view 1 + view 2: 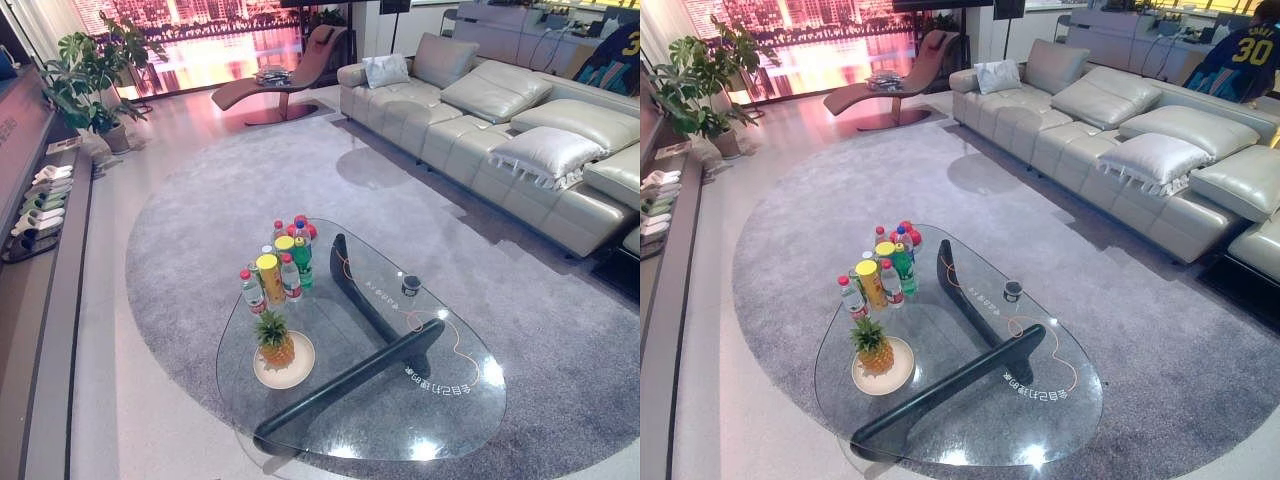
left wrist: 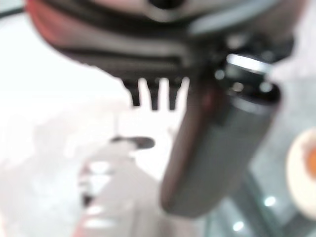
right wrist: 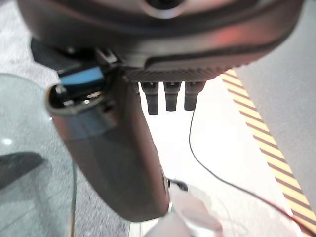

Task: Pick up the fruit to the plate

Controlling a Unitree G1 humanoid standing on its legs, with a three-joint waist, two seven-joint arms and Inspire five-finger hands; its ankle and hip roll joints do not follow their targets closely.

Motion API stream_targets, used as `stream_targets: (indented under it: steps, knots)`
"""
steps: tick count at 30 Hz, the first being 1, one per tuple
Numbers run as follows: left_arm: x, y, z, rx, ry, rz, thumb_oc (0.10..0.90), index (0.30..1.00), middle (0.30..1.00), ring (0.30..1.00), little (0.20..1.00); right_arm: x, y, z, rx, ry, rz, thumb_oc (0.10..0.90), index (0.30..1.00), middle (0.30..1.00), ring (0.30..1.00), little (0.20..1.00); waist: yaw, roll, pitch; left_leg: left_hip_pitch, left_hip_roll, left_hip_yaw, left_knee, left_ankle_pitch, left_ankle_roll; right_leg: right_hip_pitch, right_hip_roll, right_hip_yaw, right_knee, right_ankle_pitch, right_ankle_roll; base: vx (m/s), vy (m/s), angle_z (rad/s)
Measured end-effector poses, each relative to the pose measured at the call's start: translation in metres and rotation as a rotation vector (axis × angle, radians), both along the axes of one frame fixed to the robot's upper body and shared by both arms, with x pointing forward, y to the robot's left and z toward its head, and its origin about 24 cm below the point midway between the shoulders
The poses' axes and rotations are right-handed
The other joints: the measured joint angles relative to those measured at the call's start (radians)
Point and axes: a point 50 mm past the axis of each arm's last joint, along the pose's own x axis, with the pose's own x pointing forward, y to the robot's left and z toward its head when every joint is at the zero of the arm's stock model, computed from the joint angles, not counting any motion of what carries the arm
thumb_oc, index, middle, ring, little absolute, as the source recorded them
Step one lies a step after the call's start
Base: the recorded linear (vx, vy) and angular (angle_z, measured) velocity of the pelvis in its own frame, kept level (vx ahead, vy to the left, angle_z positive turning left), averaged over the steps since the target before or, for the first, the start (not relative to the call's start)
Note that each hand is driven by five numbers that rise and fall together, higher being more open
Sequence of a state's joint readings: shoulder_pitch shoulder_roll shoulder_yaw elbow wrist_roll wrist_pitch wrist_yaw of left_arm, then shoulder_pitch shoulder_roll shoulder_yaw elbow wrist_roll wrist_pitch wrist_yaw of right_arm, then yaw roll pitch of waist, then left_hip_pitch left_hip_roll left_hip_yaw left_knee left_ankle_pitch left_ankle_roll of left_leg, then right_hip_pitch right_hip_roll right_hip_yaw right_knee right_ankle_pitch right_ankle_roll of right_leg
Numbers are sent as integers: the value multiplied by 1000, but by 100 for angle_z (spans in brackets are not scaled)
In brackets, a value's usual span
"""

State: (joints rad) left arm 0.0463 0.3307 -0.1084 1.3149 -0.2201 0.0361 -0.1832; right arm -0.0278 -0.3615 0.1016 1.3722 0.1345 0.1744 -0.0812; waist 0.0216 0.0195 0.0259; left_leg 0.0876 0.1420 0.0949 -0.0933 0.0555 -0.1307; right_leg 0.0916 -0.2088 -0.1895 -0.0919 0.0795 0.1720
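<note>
A small pineapple [image 1: 275, 340] stands upright on a round cream plate [image 1: 301, 373] at the near left of the glass coffee table [image 1: 455, 420]. Both eye views show it, with the pineapple [image 1: 873, 348] on the plate [image 1: 899, 372]. My left hand [image 2: 148, 34] shows in its wrist view with straight fingers and the thumb standing out, holding nothing. A cream and orange edge, blurred, lies past it. My right hand [image 3: 168, 44] shows the same way in its wrist view, with nothing in it, above the table's edge and the floor.
Several bottles and cans [image 1: 281, 262] stand grouped just behind the plate. A small dark cup [image 1: 411, 285] sits at the table's right. The table's dark base [image 1: 372, 350] shows through the glass. A grey sofa [image 1: 500, 120] runs along the right, and a person [image 1: 1232, 55] is behind it.
</note>
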Motion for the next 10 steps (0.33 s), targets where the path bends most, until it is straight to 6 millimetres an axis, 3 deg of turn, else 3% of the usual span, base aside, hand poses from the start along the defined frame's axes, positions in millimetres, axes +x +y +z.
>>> stream_targets:
  steps: [10]
  knots:
    - [1,-5,-1,-17,42,-98,800,900,900,900,900,-1,5,-2,12,43,86,800,900,900,900,900,-1,8,-12,13,7,1,0,-3,-5,11,3,1,0,-3,4,0,0,0]
